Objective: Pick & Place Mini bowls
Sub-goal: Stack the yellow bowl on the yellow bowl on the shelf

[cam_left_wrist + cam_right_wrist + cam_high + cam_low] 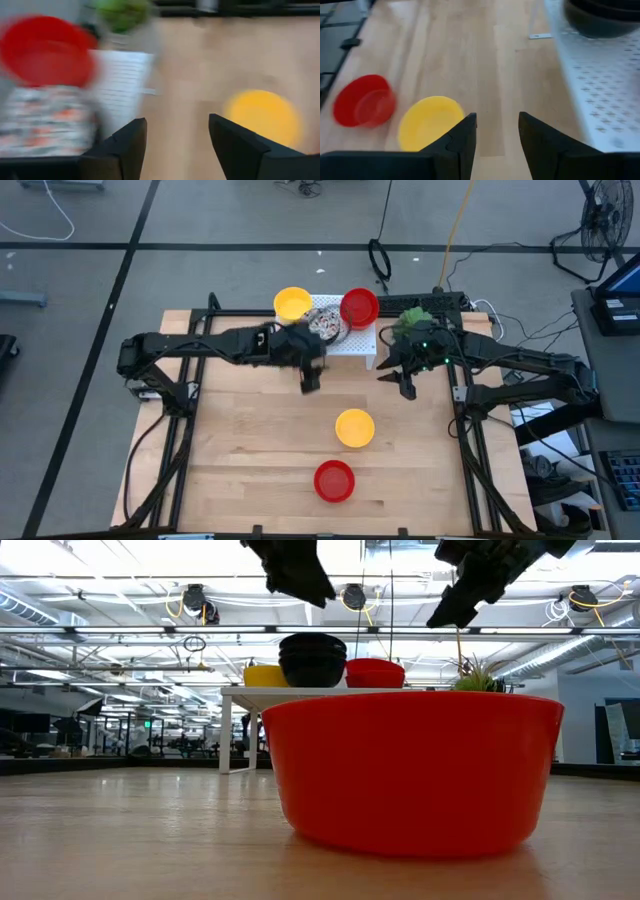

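Note:
Three stacks of mini bowls stand on the white rack (352, 343) at the table's far side: yellow (293, 304), mosaic (327, 323) and red (359, 307). One yellow bowl (354, 427) and one red bowl (334, 480) sit upright on the wood nearer the front. My left gripper (308, 380) hovers open just in front of the rack, holding nothing; its wrist view shows the mosaic bowl (45, 115) and red bowl (45, 50). My right gripper (405, 387) hovers open at the rack's right end, empty, above the table; the yellow bowl (427, 122) and red bowl (362, 100) lie ahead of it.
A white pot with a green plant (412, 320) stands at the rack's right end, close to my right arm. The low view is filled by the near red bowl (410, 770). Bare wood lies left of the two loose bowls and between them and the rack.

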Action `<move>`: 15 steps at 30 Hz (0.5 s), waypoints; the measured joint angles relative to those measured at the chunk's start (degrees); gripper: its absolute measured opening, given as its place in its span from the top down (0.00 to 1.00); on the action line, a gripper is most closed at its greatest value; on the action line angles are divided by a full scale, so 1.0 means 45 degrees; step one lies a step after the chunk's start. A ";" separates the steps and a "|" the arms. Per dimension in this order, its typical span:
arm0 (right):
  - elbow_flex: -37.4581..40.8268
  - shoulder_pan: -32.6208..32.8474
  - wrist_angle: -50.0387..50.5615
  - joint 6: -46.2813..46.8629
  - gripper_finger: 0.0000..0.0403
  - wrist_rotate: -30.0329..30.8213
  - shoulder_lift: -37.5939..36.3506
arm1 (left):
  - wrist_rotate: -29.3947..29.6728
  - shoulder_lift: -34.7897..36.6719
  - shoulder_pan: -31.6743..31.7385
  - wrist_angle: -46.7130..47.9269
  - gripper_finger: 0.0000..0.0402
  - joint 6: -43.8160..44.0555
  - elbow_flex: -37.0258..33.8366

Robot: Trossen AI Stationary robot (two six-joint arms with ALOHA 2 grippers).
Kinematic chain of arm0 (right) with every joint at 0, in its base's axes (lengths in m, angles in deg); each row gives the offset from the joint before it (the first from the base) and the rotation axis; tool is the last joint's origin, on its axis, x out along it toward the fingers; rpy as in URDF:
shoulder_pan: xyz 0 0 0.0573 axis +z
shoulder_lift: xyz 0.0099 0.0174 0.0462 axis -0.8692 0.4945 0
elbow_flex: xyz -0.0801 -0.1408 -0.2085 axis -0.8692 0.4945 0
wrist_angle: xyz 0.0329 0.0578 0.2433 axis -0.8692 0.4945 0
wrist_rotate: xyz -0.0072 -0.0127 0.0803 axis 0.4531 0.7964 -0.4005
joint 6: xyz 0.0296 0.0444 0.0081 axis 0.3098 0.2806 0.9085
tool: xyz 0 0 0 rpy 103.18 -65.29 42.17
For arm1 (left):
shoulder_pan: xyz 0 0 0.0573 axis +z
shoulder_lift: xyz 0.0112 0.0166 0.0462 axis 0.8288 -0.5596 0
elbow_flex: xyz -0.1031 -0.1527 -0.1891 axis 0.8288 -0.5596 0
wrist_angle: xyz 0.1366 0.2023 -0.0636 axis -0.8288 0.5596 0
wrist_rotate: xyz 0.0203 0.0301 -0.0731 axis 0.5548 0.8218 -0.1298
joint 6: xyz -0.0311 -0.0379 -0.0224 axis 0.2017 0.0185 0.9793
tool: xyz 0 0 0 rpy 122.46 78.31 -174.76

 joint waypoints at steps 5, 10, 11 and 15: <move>0.0000 0.1360 -0.0064 0.0443 0.66 0.0023 0.0000 | -0.1937 -0.0351 -0.1235 0.0571 0.45 -0.0374 -0.0021; 0.0000 0.2731 -0.0280 0.1091 0.66 0.0053 0.0000 | -0.1966 -0.1166 -0.2375 0.0923 0.47 -0.2193 -0.0021; 0.0000 0.2964 -0.0377 0.1226 0.66 0.0058 0.0000 | -0.1905 -0.1380 -0.2519 0.0814 0.47 -0.2490 -0.0021; 0.0000 0.3740 -0.0660 0.1698 0.66 0.0287 0.0000 | -0.1822 -0.2537 -0.2797 -0.0115 0.48 -0.3146 -0.0029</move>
